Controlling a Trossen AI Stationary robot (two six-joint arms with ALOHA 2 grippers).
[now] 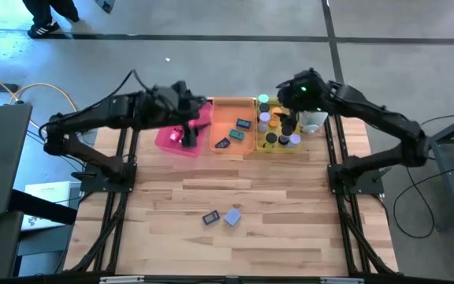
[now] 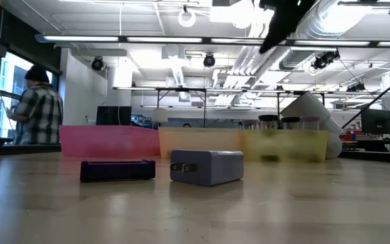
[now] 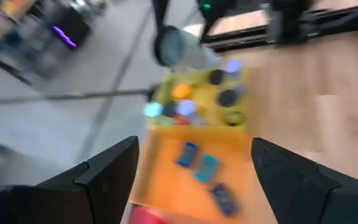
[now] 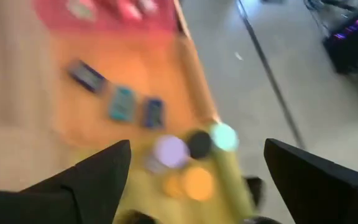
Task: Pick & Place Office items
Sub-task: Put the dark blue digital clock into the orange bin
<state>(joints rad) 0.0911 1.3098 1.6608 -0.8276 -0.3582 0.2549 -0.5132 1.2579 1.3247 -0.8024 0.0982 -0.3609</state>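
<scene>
Both end effectors hang spread and empty over the far trays: the left end effector (image 1: pixel 186 110) above the pink tray (image 1: pixel 168 142), the right end effector (image 1: pixel 290 99) above the yellow tray (image 1: pixel 252 146). Two items lie unsorted near the front of the counter (image 1: pixel 290 205), just beside each other: a dark flat rectangle (image 2: pixel 117 169) and a lavender block (image 2: pixel 207 167). Best to come down square over one alone, closing across its narrow sides without nudging its neighbour.
</scene>
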